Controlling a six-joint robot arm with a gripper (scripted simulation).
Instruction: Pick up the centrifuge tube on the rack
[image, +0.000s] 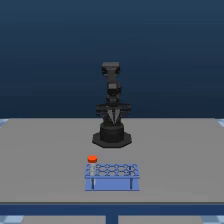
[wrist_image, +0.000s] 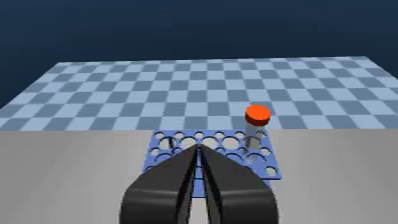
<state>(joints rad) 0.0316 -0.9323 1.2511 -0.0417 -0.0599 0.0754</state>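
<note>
Spreading across the scene, a plain grey table (image: 45, 150) sits against a deep blue backdrop, and the wrist view shows a blue-and-white checkered floor (wrist_image: 178, 85) beyond the table's far edge. Behind the middle of the table, the dark robot arm (image: 111, 107) rises from a round black base (image: 112, 137), folded upright over itself well back from the table's near edge. Its gripper (wrist_image: 199, 150) appears in the wrist view as two dark curved fingers (wrist_image: 160, 190) whose tips meet at a point with only a thin slit between them, holding nothing. Near the front edge stands the light-blue rack (image: 112, 176), its top plate a grid of round holes carried on light-blue upright supports; in the wrist view the fingertips overlap the rack's plate, though the exterior view shows the arm well apart from it. At the rack's near corner, on the exterior view's left, the centrifuge tube (image: 92, 165) stands upright in a hole, its orange-red cap (wrist_image: 257, 114) clear above the plate and untouched.
</note>
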